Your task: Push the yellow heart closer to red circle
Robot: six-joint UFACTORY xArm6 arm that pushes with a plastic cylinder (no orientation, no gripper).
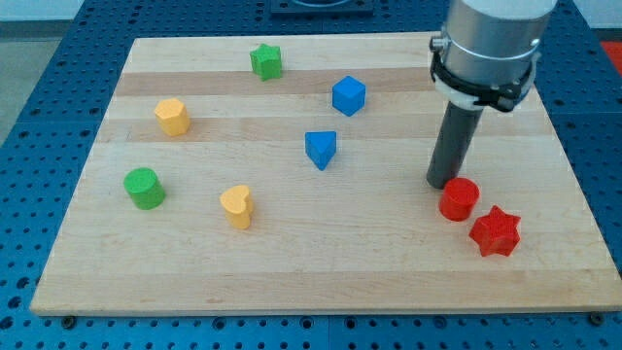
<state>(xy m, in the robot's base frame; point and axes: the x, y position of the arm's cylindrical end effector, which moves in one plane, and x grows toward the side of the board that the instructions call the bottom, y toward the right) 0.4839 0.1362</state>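
- On the near left of the wooden board [292,282]: yellow heart [236,206], upright, alone, touching nothing.
- Over at the near right: red circle [459,199], a short cylinder, well apart from the yellow heart, with a bit under half of the board's width between them.
- Just right of and slightly nearer than the red circle: red star [496,231], close beside it, possibly touching; contact cannot be told.
- Down at the board, just left of and slightly beyond the red circle: my tip [443,185], the lower end of the dark rod, right beside that block; whether touching cannot be told.
- No jaws on this rod, so nothing released, clenched or grasped; only a plain end resting at the board's surface.
- Above the rod: grey cylindrical arm housing [491,44] with a dark collar, at the far right.
- Near the board's middle: blue triangle [321,149], roughly between the yellow heart and my tip but farther back.
- Beyond and right of that: blue cube [349,95].
- Far, centre-left: green star [266,61].
- Far left: yellow hexagon-like block [172,117]; exact shape hard to tell.
- Near left, left of the yellow heart: green circle [145,188], close by but apart.
- Around the board: blue perforated table [39,107].
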